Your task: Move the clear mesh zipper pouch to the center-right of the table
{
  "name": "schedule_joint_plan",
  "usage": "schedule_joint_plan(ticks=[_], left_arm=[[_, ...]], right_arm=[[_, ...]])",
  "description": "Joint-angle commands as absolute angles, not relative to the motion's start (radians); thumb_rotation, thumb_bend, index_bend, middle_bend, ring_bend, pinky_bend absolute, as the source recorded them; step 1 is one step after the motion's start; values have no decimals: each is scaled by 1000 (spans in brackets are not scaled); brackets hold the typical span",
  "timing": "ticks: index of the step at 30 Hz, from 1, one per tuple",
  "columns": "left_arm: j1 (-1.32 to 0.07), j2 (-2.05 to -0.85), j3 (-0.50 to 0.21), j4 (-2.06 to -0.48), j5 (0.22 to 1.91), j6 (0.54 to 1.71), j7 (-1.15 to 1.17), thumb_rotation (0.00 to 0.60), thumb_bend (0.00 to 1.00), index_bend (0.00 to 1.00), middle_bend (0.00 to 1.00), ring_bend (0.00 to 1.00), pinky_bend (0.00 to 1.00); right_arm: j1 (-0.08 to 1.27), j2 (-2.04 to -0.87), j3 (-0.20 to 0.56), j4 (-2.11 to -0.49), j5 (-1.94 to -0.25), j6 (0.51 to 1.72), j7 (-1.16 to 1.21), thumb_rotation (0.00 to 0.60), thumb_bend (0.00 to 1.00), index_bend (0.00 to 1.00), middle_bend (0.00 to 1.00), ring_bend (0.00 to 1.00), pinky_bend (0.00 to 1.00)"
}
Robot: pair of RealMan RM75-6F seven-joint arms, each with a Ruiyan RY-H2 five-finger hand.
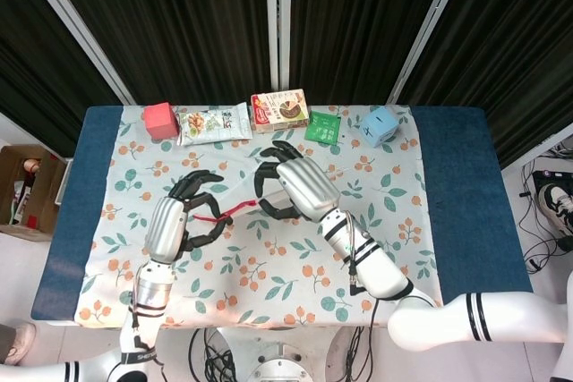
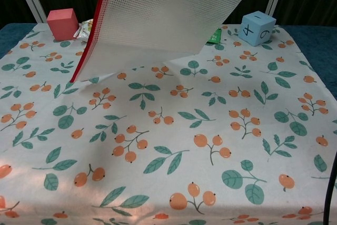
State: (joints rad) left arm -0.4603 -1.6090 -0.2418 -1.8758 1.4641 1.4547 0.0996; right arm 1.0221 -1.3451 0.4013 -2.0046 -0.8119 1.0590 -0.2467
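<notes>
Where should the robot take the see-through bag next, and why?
Probably carry it a little further toward the robot's right. The right hand holds the mesh pouch lifted off the table, near the middle, and the left hand sits by its red zipper edge.

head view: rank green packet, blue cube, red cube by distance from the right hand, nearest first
From the right hand, which holds the mesh pouch:
1. Green packet, back row, just behind the hand.
2. Blue cube, back row, further right.
3. Red cube, back-left corner, farthest.
</notes>
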Motion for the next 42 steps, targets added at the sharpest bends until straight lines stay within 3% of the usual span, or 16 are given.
schedule_joint_plan(ticks=[1,25,42], left_arm=[[-462,-1610,-245,-1873,1459,1451,98,600,361,687,264,181,237],[-487,-1640,-267,-1840,1383,1396,88,600,362,696,267,182,237],[-460,-1666,-231,-1722,1339,1388,54,600,362,696,267,182,237]], right_arm=[[1020,-1337,404,-2014,-808,1056,-242,600,686,870,454,170,87],[982,-1253,421,-2056,-815,1024,-150,600,685,872,454,170,87],[898,-1153,459,-2122,-901,1028,0,600,685,873,457,179,88]])
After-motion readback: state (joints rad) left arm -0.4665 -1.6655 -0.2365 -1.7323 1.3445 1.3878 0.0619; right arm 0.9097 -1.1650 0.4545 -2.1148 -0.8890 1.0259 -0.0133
